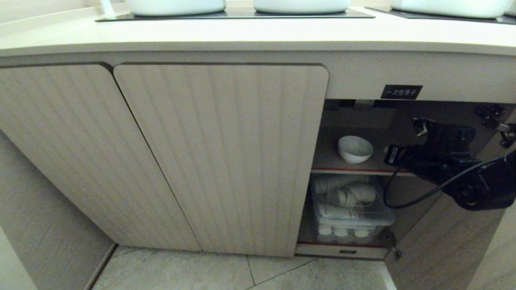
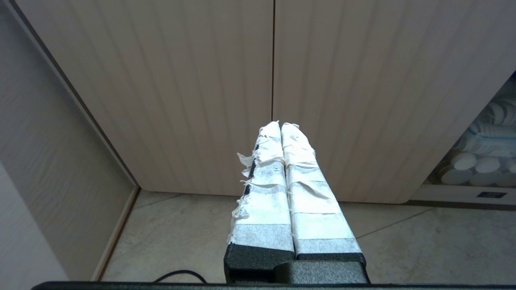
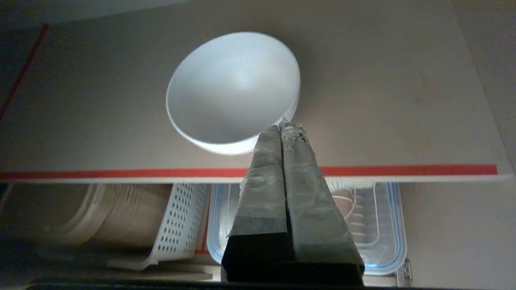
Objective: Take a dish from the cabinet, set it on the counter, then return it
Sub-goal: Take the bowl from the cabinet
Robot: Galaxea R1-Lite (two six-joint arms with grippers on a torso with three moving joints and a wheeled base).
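Observation:
The dish [image 1: 354,149], a small plain white bowl, sits tilted on the upper red-edged shelf [image 1: 342,171] of the cabinet [image 1: 221,153], whose right door is open. My right gripper [image 1: 389,155] reaches into that opening, just right of the bowl and level with it. In the right wrist view the gripper [image 3: 284,125] is shut with nothing between its taped fingers, its tips close beside the dish [image 3: 231,88] rim. The counter [image 1: 258,32] runs above. My left gripper [image 2: 280,125] is shut and empty, low before the closed doors.
A clear plastic box [image 1: 350,209] of stacked white cups fills the lower shelf; a white perforated basket [image 3: 177,217] lies beside it. The open door [image 1: 443,241] hangs at the right. White pots [image 1: 175,6] stand on the black cooktop [image 1: 242,15]. A black label [image 1: 401,92] marks the opening.

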